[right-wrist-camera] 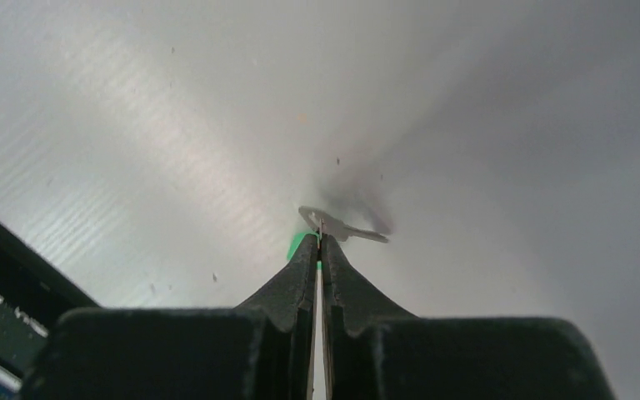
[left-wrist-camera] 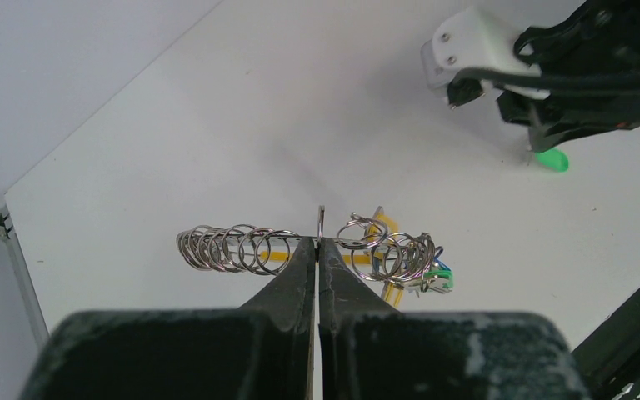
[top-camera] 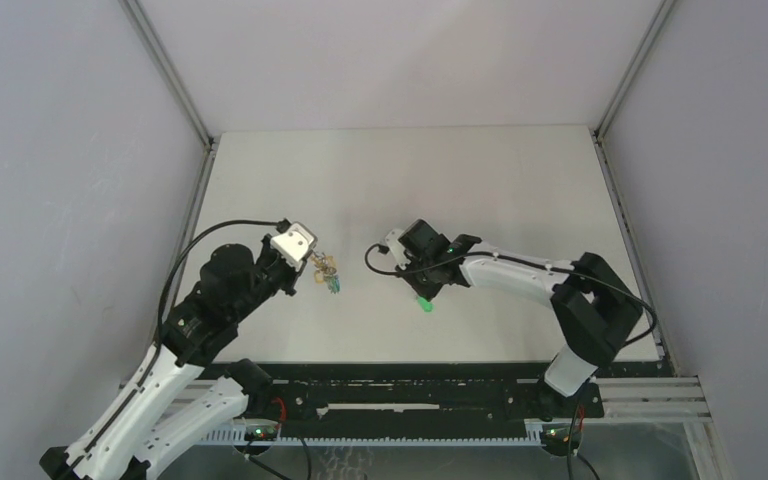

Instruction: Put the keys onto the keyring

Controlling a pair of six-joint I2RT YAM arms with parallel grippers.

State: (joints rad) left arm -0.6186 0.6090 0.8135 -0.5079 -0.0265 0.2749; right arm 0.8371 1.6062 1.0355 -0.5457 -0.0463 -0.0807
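Observation:
My left gripper [left-wrist-camera: 319, 243] is shut on the keyring [left-wrist-camera: 233, 247], a thin wire carrying several small silvery rings on both sides of the fingertips, with a yellow band [left-wrist-camera: 381, 223] behind. Green and blue key heads [left-wrist-camera: 438, 275] hang at its right end. In the top view the left gripper [top-camera: 310, 262] holds the keyring [top-camera: 328, 268] above the table, left of centre. My right gripper [right-wrist-camera: 320, 242] is shut on a green-headed key [right-wrist-camera: 346, 227], close over the table surface. The right gripper [top-camera: 422, 288] and green key [top-camera: 424, 301] lie right of the keyring, apart from it; the key also shows in the left wrist view [left-wrist-camera: 552, 159].
The white table [top-camera: 410, 170] is enclosed by grey walls on the left, back and right. A black rail [top-camera: 410, 385] runs along the near edge by the arm bases. The right arm's black cable [top-camera: 375, 262] loops toward the keyring.

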